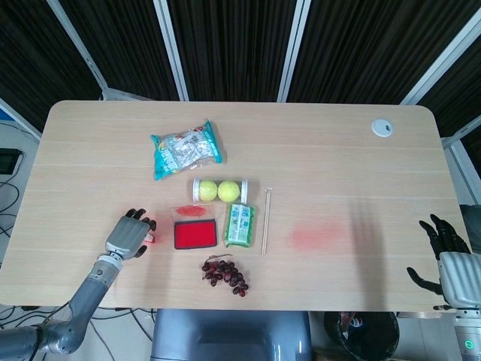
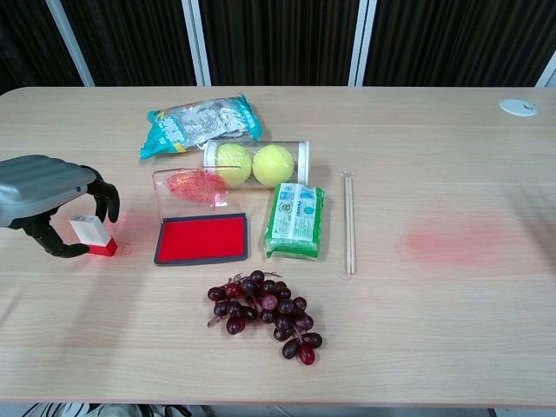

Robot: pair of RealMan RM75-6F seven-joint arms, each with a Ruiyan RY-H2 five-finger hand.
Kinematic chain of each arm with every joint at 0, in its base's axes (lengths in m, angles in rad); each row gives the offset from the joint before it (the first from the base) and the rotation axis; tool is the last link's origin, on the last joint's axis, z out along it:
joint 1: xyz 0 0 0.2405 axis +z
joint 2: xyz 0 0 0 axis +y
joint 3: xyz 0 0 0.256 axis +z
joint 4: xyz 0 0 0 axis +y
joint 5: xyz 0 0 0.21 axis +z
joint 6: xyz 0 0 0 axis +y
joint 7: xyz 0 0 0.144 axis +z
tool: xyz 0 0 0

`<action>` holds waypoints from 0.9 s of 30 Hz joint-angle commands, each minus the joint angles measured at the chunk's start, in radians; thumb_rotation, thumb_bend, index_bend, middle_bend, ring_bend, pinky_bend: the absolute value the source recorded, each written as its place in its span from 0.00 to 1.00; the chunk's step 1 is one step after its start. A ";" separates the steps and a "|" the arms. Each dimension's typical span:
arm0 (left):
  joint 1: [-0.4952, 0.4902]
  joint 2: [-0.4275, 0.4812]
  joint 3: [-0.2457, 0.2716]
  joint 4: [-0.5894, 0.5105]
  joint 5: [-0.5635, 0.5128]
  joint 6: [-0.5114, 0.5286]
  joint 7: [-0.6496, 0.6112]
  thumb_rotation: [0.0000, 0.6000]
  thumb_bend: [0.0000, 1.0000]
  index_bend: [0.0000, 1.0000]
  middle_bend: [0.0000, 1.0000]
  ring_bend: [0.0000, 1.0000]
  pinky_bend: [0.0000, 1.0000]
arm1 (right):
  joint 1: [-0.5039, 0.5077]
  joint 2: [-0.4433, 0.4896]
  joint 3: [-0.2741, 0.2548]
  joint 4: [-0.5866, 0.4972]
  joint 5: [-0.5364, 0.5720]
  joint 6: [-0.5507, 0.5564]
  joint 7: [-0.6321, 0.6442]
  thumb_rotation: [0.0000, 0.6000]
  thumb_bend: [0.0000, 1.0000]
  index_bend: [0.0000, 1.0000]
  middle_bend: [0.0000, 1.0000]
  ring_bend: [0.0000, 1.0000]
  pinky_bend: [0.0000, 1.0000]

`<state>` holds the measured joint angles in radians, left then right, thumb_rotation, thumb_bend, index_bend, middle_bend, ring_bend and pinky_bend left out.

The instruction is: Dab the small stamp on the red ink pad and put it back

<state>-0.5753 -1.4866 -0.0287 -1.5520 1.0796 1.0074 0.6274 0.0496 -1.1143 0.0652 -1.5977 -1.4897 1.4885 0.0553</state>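
Left hand [image 2: 48,195] curls its fingers around the small stamp [image 2: 91,234] without clearly clamping it. White body upright, leaning slightly left, red base on the table [image 2: 452,330], left of the open red ink pad [image 2: 201,239]. Right hand [image 1: 451,259] rests spread at the table's edge.

Both views are bright and evenly lit from above, with sharp focus across the tabletop [image 2: 452,330]. Shadows are soft and faint; a dim one lies under the left hand [image 2: 43,200]. The clear tube [image 2: 256,162] carries small glints. The backdrop stays dark. The head view bends the tabletop edges slightly.
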 commanded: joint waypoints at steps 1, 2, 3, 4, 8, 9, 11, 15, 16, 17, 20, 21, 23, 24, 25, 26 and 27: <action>-0.002 -0.003 -0.001 0.006 0.000 0.001 -0.008 1.00 0.28 0.40 0.41 0.15 0.19 | 0.000 -0.001 0.000 0.001 0.000 0.001 0.000 1.00 0.32 0.14 0.00 0.00 0.19; -0.002 -0.003 0.000 0.007 0.002 0.001 -0.011 1.00 0.29 0.40 0.41 0.15 0.20 | 0.000 -0.001 0.000 0.001 0.000 0.000 0.000 1.00 0.32 0.14 0.00 0.00 0.19; -0.002 -0.003 0.000 0.009 0.003 0.001 -0.014 1.00 0.29 0.41 0.42 0.16 0.20 | -0.001 -0.001 -0.001 0.002 0.000 0.001 0.000 1.00 0.32 0.14 0.00 0.00 0.19; -0.002 -0.004 0.001 0.010 0.004 0.001 -0.016 1.00 0.30 0.41 0.42 0.16 0.20 | -0.001 -0.002 -0.001 0.003 -0.001 0.001 0.001 1.00 0.32 0.14 0.00 0.00 0.19; -0.003 -0.004 0.002 0.012 0.006 0.001 -0.022 1.00 0.30 0.42 0.42 0.16 0.20 | -0.002 -0.003 -0.001 0.004 -0.001 0.002 0.001 1.00 0.32 0.14 0.00 0.00 0.19; -0.003 -0.005 0.003 0.012 0.006 0.001 -0.023 1.00 0.30 0.42 0.43 0.16 0.20 | -0.001 -0.003 -0.001 0.004 -0.001 0.002 0.001 1.00 0.32 0.14 0.00 0.00 0.19; -0.004 -0.005 0.004 0.013 0.007 0.001 -0.026 1.00 0.30 0.43 0.44 0.17 0.21 | -0.001 -0.003 0.000 0.004 -0.001 0.002 0.001 1.00 0.32 0.14 0.00 0.00 0.19; -0.004 -0.005 0.006 0.015 0.011 0.006 -0.026 1.00 0.31 0.45 0.45 0.18 0.21 | 0.000 0.000 0.001 0.000 0.000 0.000 0.000 1.00 0.32 0.14 0.00 0.00 0.19; -0.005 -0.004 0.006 0.016 0.012 0.006 -0.026 1.00 0.31 0.45 0.45 0.18 0.21 | 0.000 0.000 0.001 0.000 0.000 0.000 0.000 1.00 0.32 0.14 0.00 0.00 0.19; -0.005 -0.004 0.006 0.016 0.012 0.007 -0.026 1.00 0.31 0.45 0.46 0.18 0.21 | 0.000 0.000 0.001 0.000 0.000 0.000 0.000 1.00 0.32 0.14 0.00 0.00 0.19; -0.006 -0.001 0.006 0.015 0.012 0.008 -0.026 1.00 0.31 0.46 0.46 0.18 0.21 | 0.000 -0.001 0.000 0.001 0.000 0.001 0.000 1.00 0.32 0.14 0.00 0.00 0.19; -0.007 0.000 0.006 0.015 0.012 0.008 -0.025 1.00 0.31 0.46 0.46 0.18 0.21 | -0.001 -0.001 0.000 0.002 -0.001 0.001 -0.001 1.00 0.32 0.14 0.00 0.00 0.19; -0.008 0.000 0.007 0.015 0.011 0.008 -0.024 1.00 0.31 0.46 0.47 0.18 0.22 | -0.001 -0.002 0.000 0.002 -0.001 0.002 -0.001 1.00 0.32 0.14 0.00 0.00 0.19; -0.008 0.001 0.008 0.016 0.011 0.008 -0.023 1.00 0.31 0.47 0.47 0.19 0.22 | -0.001 -0.002 0.000 0.003 -0.001 0.002 -0.001 1.00 0.32 0.14 0.00 0.00 0.19; -0.008 0.001 0.008 0.016 0.011 0.008 -0.023 1.00 0.31 0.47 0.47 0.19 0.22 | -0.001 -0.003 0.000 0.003 -0.001 0.002 -0.001 1.00 0.32 0.14 0.00 0.00 0.19; -0.009 0.001 0.009 0.016 0.011 0.008 -0.022 1.00 0.31 0.47 0.48 0.19 0.22 | -0.002 -0.003 0.000 0.004 -0.001 0.002 -0.001 1.00 0.32 0.14 0.00 0.00 0.19; -0.009 0.001 0.010 0.017 0.011 0.008 -0.021 1.00 0.31 0.47 0.48 0.19 0.22 | -0.002 -0.003 -0.001 0.004 -0.001 0.003 -0.001 1.00 0.32 0.14 0.00 0.00 0.19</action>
<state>-0.5840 -1.4860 -0.0194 -1.5352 1.0904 1.0150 0.6063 0.0479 -1.1177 0.0645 -1.5934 -1.4909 1.4911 0.0547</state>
